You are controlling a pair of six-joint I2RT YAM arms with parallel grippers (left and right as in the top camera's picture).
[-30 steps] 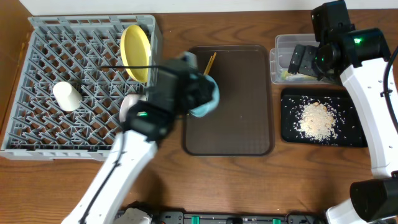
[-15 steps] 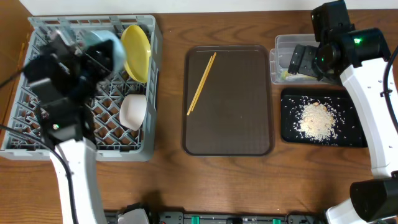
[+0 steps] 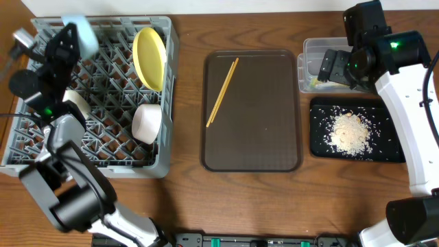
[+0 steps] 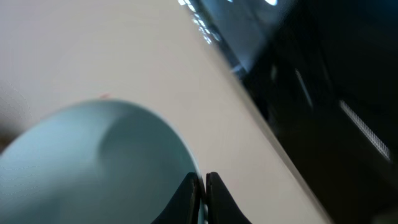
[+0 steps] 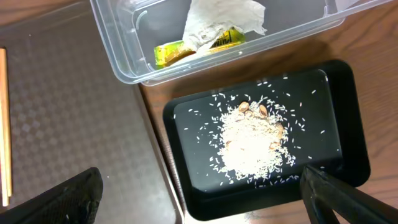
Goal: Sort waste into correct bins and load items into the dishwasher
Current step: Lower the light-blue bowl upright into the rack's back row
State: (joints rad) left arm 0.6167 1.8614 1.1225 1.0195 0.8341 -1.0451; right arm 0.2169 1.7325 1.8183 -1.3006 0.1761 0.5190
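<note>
My left gripper [image 3: 70, 39] is shut on the rim of the light blue bowl [image 3: 82, 33] and holds it above the far left corner of the grey dish rack [image 3: 41, 147]. The left wrist view shows the jaws [image 4: 203, 186] pinching the bowl's edge [image 4: 93, 162]. In the rack are the upright yellow plate [image 3: 149, 58], the white bowl [image 3: 146, 122] and the cream cup [image 3: 77, 103]. The chopsticks [image 3: 223, 91] lie on the brown tray [image 3: 254, 137]. My right gripper [image 3: 333, 66] is open and empty above the clear tub [image 3: 307, 46].
The clear tub [image 5: 118, 56] holds the green wrapper [image 5: 177, 53] and the white paper [image 5: 221, 22]. The black tray [image 5: 336, 87] next to it holds a heap of rice scraps [image 5: 252, 140]. The brown tray [image 5: 68, 112] lies between rack and bins.
My left arm has carried the light blue bowl from the brown tray leftward across the rack to its far left corner. The right arm has not moved.
</note>
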